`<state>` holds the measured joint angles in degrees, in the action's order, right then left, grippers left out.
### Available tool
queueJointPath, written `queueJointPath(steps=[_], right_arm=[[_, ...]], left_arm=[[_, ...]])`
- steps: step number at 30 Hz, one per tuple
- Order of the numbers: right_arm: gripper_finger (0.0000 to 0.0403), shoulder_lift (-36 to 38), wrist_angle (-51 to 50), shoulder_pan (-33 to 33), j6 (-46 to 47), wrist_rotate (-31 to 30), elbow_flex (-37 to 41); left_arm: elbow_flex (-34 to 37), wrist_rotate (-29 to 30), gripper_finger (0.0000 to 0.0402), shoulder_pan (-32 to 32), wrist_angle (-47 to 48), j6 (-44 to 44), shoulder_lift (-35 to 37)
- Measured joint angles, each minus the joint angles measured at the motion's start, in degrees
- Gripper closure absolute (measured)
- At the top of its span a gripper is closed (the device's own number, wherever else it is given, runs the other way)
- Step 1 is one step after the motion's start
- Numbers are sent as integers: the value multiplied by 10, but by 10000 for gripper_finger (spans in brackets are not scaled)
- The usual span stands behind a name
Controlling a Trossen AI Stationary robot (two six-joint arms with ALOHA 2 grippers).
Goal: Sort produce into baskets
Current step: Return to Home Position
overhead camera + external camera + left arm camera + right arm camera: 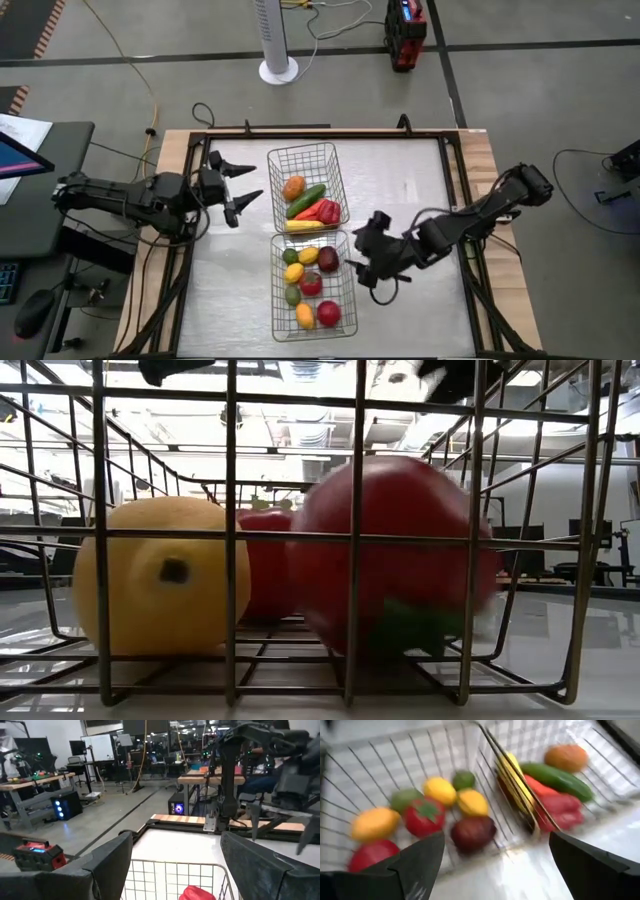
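Judging by the overhead view, the sorting looks finished. The rectangular silver wire-mesh basket nearer the far edge (300,147) of the pale table (410,190) holds a round orange (293,187), a long green cucumber (307,199), red peppers (325,211) and a long yellow piece (303,226). The matching near basket (315,338) holds yellow lemons (295,272), green limes (292,296), a red tomato (311,284) and a dark-red apple (328,259).

The right gripper (360,255) hangs just beside the near basket's right wall, its fingers spread wide with nothing between them. The left gripper (257,180) waits near the table's left edge, level with the far basket, likewise released and empty.

What remains, I judge, is bringing the right arm home. Done well, that means rising first so the fingers clear the wire rim. The arm then draws back smoothly toward the right edge, jaws left apart, nudging neither basket.

The right wrist view shows both baskets' contents side by side. The left wrist view catches only the far basket's rim, a scrap of red and the other arm beyond. The low view, looking through the mesh, shows a yellow round fruit with a dark dimple (160,588) and the tomato's green leaf up close, with the right gripper's dark fingers at the top edge.
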<state>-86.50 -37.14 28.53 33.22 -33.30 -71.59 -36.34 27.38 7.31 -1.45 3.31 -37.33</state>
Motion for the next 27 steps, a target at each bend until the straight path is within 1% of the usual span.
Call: queueJointPath(steps=[2, 4, 6, 8, 10, 13, 16, 19, 22, 27], right_arm=[[17, 1, -20, 11, 23, -11, 17], [17, 5, -12, 16, 42, -7, 45], [17, 7, 17, 17, 51, 2, 80], [17, 13, 55, 17, 58, 10, 120], [17, 22, 101, 19, 56, 17, 162], [17, 39, 192, 28, 35, 29, 227], [17, 65, 271, 37, 20, 35, 289], [17, 102, 299, 37, 19, 35, 343], [17, 152, 301, 25, 17, 31, 386], [17, 264, 298, -4, -23, 14, 438]], left_arm=[[0, -12, 110, 2, 6, 2, 7], [0, -40, 110, 9, -1, 14, 10], [0, -51, 110, 21, -25, 27, 10], [8, -46, 110, 37, -62, 40, 10], [26, -21, 110, 52, -111, 62, 10], [47, 29, 110, 69, -157, 83, 10], [56, 80, 110, 76, -181, 98, 11], [57, 121, 110, 77, -180, 100, 14], [57, 143, 110, 77, -165, 96, 15], [57, 159, 110, 77, -84, 75, 15]])
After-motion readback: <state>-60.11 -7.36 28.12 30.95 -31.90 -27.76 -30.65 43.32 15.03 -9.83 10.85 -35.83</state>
